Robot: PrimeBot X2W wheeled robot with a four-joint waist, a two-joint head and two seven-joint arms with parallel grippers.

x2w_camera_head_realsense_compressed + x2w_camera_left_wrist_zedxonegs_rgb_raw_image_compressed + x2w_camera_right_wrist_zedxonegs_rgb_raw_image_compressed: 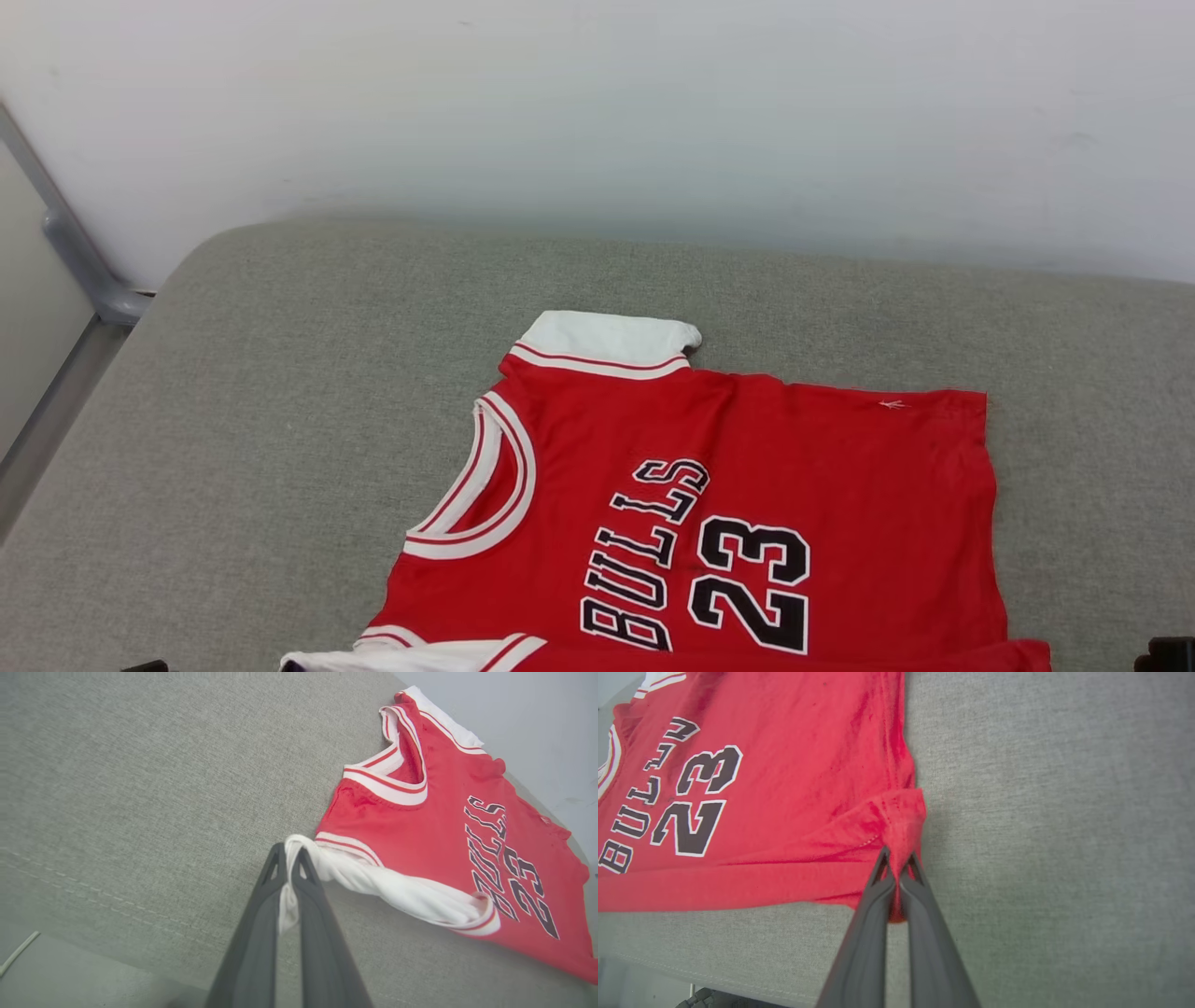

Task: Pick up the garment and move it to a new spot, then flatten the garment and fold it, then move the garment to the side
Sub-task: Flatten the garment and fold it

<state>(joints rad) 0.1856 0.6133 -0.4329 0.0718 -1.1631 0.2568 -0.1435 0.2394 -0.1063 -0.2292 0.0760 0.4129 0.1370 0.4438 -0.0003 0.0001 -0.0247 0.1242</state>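
The garment (pixel 747 485), a red jersey with white sleeves and black "BULLS 23" lettering, lies spread on a grey cushioned surface (pixel 280 420), collar to the left in the head view. In the left wrist view my left gripper (pixel 290 851) is shut on the white sleeve (pixel 397 891), which is pulled out and twisted toward the fingers. The garment (pixel 430 826) lies beyond it. In the right wrist view my right gripper (pixel 898 858) is shut on the red hem corner of the garment (pixel 784 788), bunching the cloth at the fingertips.
A pale wall (pixel 653 112) rises behind the cushion. A grey metal rail (pixel 84 261) runs down the left side. The cushion's near edge with a stitched seam (pixel 691 970) lies close under the right gripper. Bare grey fabric (pixel 140 788) spreads left of the left gripper.
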